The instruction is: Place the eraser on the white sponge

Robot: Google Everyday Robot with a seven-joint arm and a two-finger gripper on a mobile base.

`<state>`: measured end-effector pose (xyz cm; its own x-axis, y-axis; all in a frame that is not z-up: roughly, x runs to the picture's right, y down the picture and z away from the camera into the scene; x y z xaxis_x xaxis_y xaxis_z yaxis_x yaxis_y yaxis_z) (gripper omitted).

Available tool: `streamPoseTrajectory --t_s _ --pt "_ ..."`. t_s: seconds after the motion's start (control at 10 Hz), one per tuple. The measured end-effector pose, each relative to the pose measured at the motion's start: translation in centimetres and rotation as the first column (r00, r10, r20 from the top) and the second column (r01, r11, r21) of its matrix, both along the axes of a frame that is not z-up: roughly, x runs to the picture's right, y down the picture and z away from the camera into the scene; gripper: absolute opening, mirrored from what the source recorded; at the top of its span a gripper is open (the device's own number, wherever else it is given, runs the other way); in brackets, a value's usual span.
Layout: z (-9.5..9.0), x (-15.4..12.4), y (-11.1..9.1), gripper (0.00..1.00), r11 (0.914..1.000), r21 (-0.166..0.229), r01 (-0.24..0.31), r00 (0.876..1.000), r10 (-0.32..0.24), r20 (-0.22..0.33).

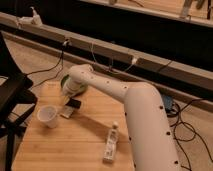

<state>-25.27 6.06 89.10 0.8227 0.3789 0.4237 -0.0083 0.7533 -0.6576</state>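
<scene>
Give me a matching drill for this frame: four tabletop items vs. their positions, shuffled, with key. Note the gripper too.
1 eraser
2 white sponge
3 cup
4 bottle

A lying near the table's front right
B farthest left, upright
C black block held at the arm's end
D flat pad between cup and black block

Pairs: 1-C, 2-D, 3-B, 4-A

The gripper is at the eraser, beside the sponge.

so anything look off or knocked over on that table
Only the long white bottle, lying on its side near the table's front edge. The cup stands upright. The tool holds the eraser, beside the white sponge.
</scene>
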Motion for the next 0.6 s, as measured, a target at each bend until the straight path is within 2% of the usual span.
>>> streamPoseTrajectory --t_s 0.1,0.3,0.4,0.6 --pt "-0.2 -0.1 0.1 0.39 1.0 0.002 0.004 1.0 -0.004 0.002" --pt "-0.1 1.0 0.0 0.48 1.0 0.002 -0.001 1.0 0.001 -0.006" --pt "0.0 0.9 0.1 0.47 1.0 0.008 0.003 1.0 -0.003 -0.005" --pt "0.2 -0.4 0.2 0.35 0.9999 0.015 0.0 1.0 0.0 -0.002"
